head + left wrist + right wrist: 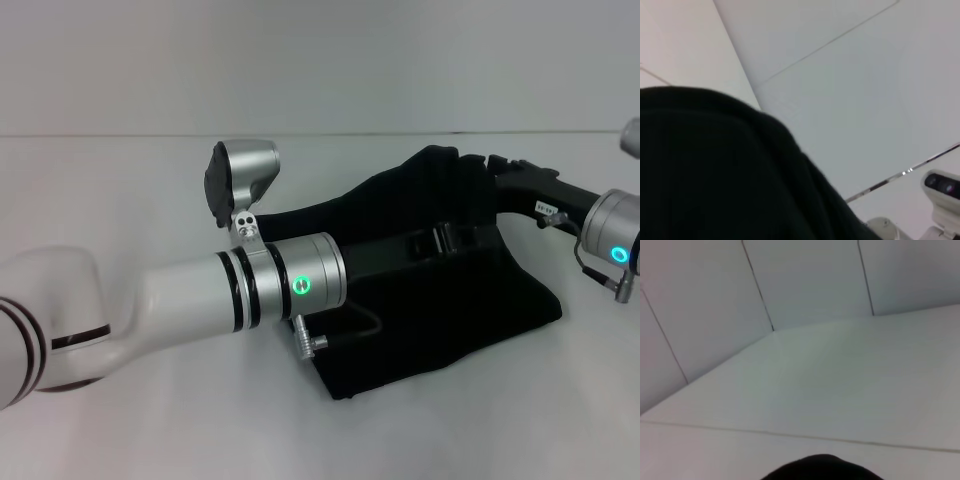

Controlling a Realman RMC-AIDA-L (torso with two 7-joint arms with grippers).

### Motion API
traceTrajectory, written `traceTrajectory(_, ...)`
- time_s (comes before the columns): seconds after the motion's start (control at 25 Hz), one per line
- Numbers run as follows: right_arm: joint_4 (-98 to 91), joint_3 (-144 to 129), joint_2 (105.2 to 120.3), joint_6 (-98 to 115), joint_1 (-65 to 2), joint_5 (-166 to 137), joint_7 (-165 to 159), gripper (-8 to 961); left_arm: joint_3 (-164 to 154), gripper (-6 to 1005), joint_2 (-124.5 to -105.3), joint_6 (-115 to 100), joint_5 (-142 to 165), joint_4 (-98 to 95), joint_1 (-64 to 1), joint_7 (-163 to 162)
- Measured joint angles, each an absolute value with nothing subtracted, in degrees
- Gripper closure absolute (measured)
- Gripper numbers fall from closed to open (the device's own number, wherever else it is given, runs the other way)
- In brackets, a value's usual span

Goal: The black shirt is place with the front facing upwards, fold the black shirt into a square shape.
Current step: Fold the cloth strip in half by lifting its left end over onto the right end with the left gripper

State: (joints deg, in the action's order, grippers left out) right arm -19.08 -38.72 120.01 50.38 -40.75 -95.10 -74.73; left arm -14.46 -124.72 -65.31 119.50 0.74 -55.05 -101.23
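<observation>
Left gripper point(432, 243): reaches from the left side of the head view across the black shirt point(440, 330); its black body lies against the raised cloth near the shirt's middle, and the fingertips are buried in the fabric, so I cannot tell how they stand.
Left arm: the silver wrist section with a green ring light sits just left of the shirt's near-left corner, partly over the cloth; a white forearm runs off toward the left edge.
Black shirt: lies on the white table point(120, 200), right of centre in the head view; it is partly folded into a rough block, with its far part lifted into a hump between the two grippers. No lettering or label shows from this side.
Shirt edges: the near edge lies flat on the table, and the near-right corner points away from the left arm.
Right gripper point(492, 176): comes in from the right side, its black body meeting the top of the shirt's raised hump; the fingers are hidden by the cloth, so their spread cannot be told.
Left wrist view: dark cloth of the black shirt point(715, 170) fills the near part, close to the camera.
Right wrist view: only a small dark curve of the black shirt point(822, 467) shows at the edge, with pale surfaces behind.
</observation>
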Motion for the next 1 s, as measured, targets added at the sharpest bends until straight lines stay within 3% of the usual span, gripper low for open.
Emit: traceTrajectory(1.0,-20.66,-41.92,119.8,46.13,-35.54,-94.46,-74.69,7,-13.8,973,-124.71,-65.14,119.53,1.41,-55.59,-101.36)
